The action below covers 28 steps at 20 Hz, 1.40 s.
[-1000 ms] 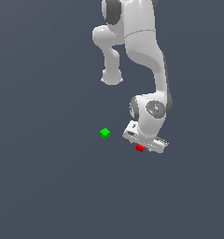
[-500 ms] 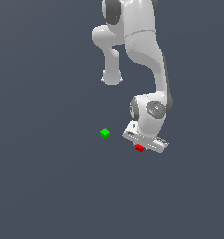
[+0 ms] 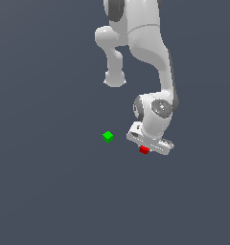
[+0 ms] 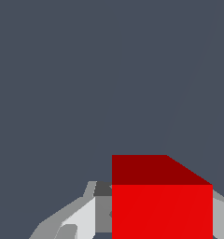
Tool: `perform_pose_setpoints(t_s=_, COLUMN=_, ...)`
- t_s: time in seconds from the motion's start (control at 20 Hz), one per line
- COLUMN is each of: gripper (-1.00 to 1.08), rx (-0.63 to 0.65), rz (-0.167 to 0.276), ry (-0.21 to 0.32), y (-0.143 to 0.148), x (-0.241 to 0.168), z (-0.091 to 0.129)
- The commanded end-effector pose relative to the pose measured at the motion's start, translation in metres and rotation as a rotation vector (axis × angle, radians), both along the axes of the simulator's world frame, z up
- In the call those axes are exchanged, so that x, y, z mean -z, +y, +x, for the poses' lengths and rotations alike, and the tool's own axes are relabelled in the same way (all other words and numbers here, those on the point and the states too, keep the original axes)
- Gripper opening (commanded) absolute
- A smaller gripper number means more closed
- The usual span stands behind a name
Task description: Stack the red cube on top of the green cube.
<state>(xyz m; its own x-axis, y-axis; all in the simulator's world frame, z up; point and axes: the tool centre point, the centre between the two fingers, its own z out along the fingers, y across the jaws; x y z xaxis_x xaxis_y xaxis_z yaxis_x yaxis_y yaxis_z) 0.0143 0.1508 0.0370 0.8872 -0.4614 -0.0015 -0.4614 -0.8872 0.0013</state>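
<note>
Wrist view: bright-red, plain-faced red cube

A flat, dark slate-grey surface fills the exterior view from edge to edge, evenly lit and plain, with no markings, seams or texture to pick out. The same grey surface takes up most of the wrist view, just as uniform, showing only a faint, slightly lighter diagonal streak across one side. No walls, edges or other loose things show in either view, apart from a small green cube in the exterior view.
</note>
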Motion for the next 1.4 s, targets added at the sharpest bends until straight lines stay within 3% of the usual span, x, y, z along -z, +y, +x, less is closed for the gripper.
perform_pose_setpoints(t_s=0.0, gripper=-1.00, rx=0.000, rz=0.000, ry=-0.002, y=0.000, x=-0.014, z=0.000)
perform_pose_setpoints(t_s=0.6, gripper=-1.00, rx=0.000, rz=0.000, ry=-0.002, y=0.000, x=-0.080, z=0.001)
perform_pose_setpoints(t_s=1.0, gripper=-1.00, rx=0.000, rz=0.001, ry=-0.003, y=-0.003, x=-0.080, z=-0.001)
perform_pose_setpoints(t_s=1.35, gripper=-1.00, rx=0.000, rz=0.001, ry=-0.003, y=-0.029, x=-0.073, z=-0.012)
